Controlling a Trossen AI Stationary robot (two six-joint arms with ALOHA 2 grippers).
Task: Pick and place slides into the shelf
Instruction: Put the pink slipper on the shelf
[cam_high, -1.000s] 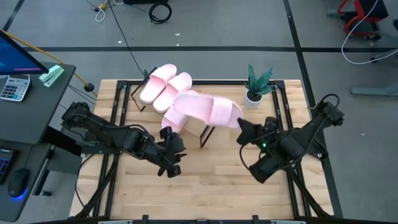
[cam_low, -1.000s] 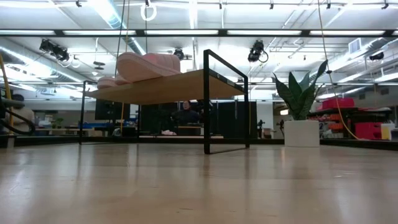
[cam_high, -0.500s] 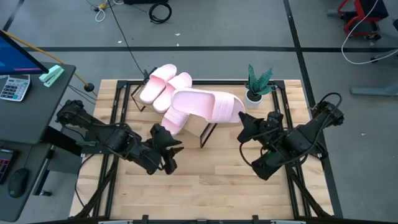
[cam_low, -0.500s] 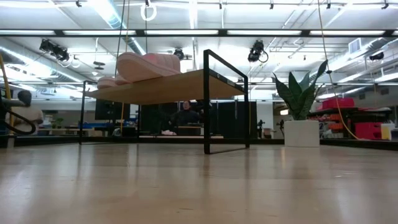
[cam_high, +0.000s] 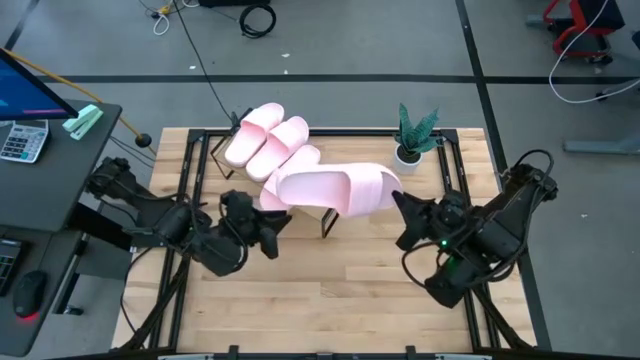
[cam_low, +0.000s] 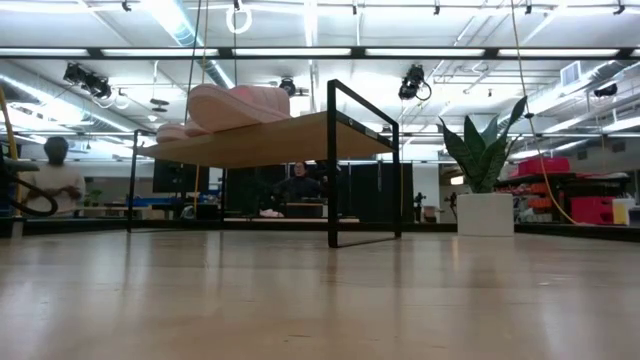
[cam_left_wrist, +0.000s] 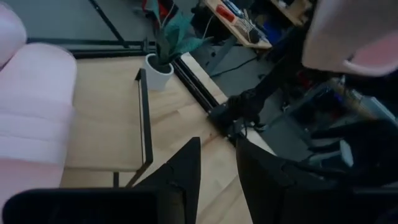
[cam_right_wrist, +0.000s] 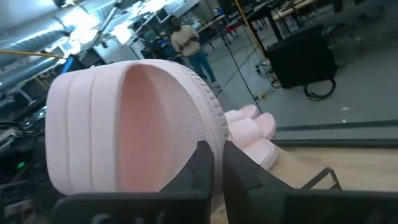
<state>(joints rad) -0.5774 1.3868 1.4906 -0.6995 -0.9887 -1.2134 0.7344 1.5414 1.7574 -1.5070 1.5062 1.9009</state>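
Note:
A pale pink slide (cam_high: 335, 190) hangs high above the shelf's right end, and my right gripper (cam_high: 400, 200) is shut on it. The shelf (cam_low: 280, 140) stands at the table's far middle on black wire frames (cam_high: 330, 222). Two slides (cam_high: 265, 135) lie on the left part of its top, and a third (cam_high: 295, 165) lies partly hidden under the held one. My left gripper (cam_high: 280, 218) hovers near the shelf's front, raised off the table. Its fingers (cam_left_wrist: 186, 177) stand a little apart with nothing between them, so it is open. My right gripper pinches the rim of the sole at the slide's right end (cam_right_wrist: 214, 140) between its two fingers. The fingers come about level from the table's right side. The slide is lifted clear and reaches out leftward from the fingers, its ribbed strap (cam_right_wrist: 81, 124) toward the gripped end.
A potted plant (cam_high: 415, 140) stands at the table's far right, close to the held slide. Bare wooden tabletop (cam_high: 330, 290) lies in front of the shelf. A desk with a keypad (cam_high: 22, 140) is left of the table. A person (cam_low: 55, 178) stands far behind.
My right gripper has risen with the slide, which has swung from a slant to lie about level along the table's width above the shelf's right end. My left gripper has risen, drawn back toward the table's left and far side, and rolled about its own axis.

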